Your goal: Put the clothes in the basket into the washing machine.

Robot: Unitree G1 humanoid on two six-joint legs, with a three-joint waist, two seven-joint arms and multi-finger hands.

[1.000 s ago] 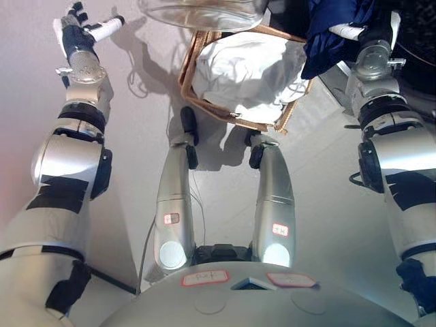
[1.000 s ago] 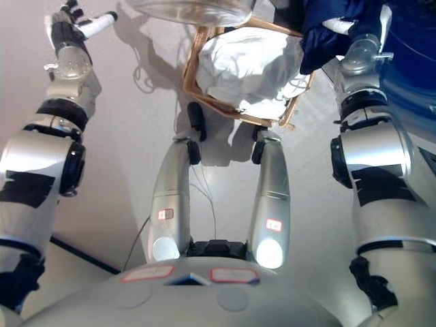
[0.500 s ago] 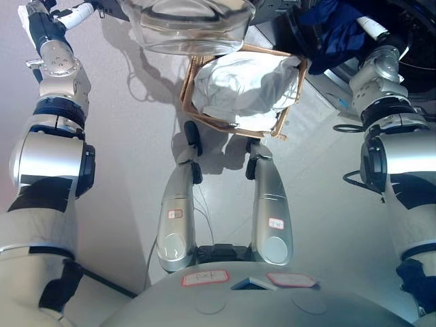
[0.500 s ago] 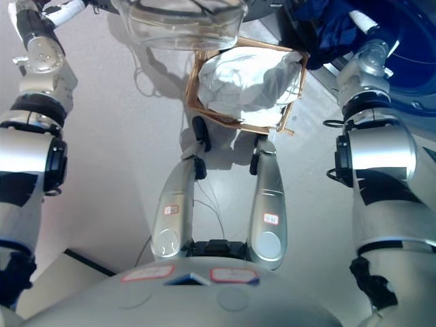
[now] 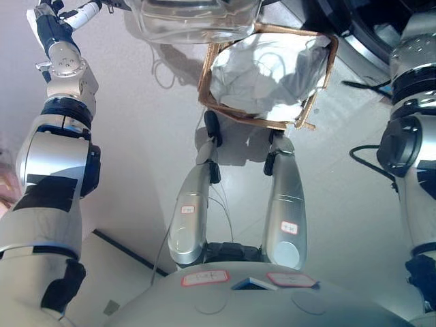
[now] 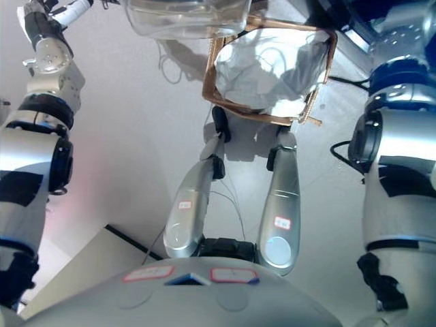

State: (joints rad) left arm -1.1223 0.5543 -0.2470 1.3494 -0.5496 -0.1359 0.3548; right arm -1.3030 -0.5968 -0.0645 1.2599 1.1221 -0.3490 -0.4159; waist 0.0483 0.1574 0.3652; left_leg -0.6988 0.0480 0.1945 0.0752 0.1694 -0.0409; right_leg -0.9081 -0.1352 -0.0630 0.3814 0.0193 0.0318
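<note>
The basket, holding white cloth, sits on the floor at 12 o'clock, just below the clear washer door, while the left hand reaches up at 11 o'clock with fingers I cannot tell, and the right hand is out of view.

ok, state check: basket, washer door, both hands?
basket: on the floor, upright, white cloth piled inside.
washer door: clear, swung open above the basket's far-left side.
left hand: raised at top left beside the door, fingers straight, holding nothing.
right hand: out of view; only its arm shows.
</note>
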